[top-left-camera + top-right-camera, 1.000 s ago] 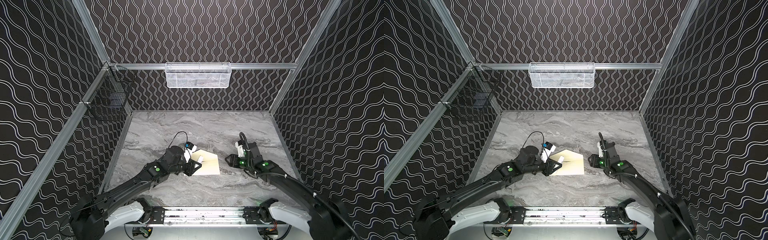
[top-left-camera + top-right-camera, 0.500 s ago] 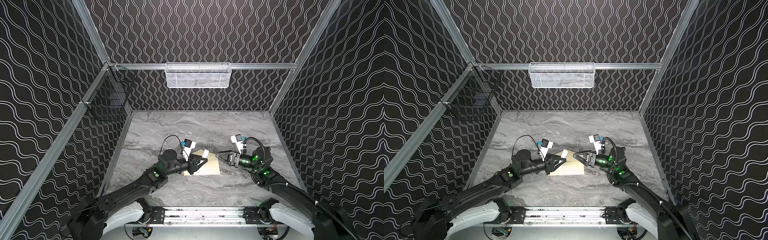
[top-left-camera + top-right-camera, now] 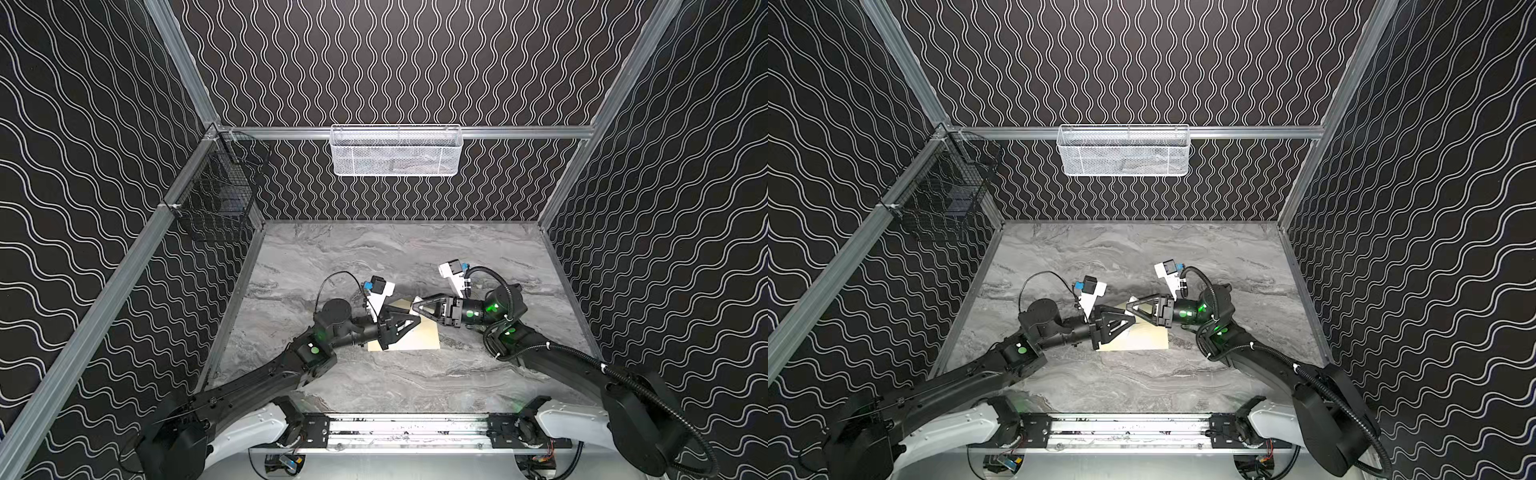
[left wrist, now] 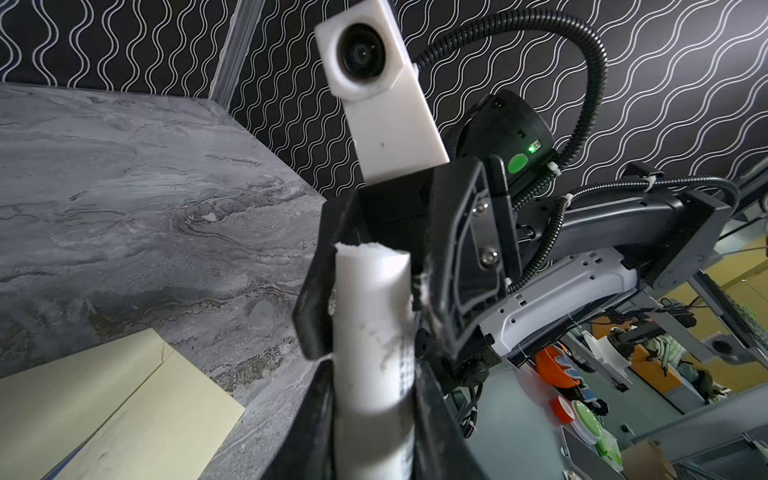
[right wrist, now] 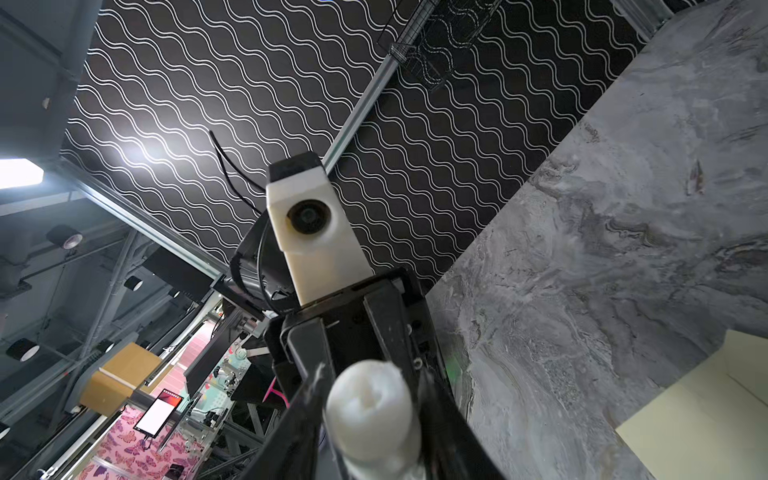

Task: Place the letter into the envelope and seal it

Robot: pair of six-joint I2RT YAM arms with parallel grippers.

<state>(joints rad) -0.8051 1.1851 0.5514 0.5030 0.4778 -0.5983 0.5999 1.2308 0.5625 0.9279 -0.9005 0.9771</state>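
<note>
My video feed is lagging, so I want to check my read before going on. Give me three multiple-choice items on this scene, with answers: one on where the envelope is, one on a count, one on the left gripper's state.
1. Where is the envelope?
A) flat on the table, below where the left gripper and right gripper meet
B) propped upright against the back wall
C) lifted in the air

2. How many baskets hang on the walls?
A) one
B) two
C) four

3. What is the left gripper doing?
A) open, empty
B) shut on the white cylinder
C) shut on the envelope

Answers:
1 A: both top views show it lying on the marble under the fingertips.
2 B: a white mesh basket hangs on the back rail and a black wire basket on the left one.
3 B: the left wrist view shows the cylinder clamped between its fingers.
</note>
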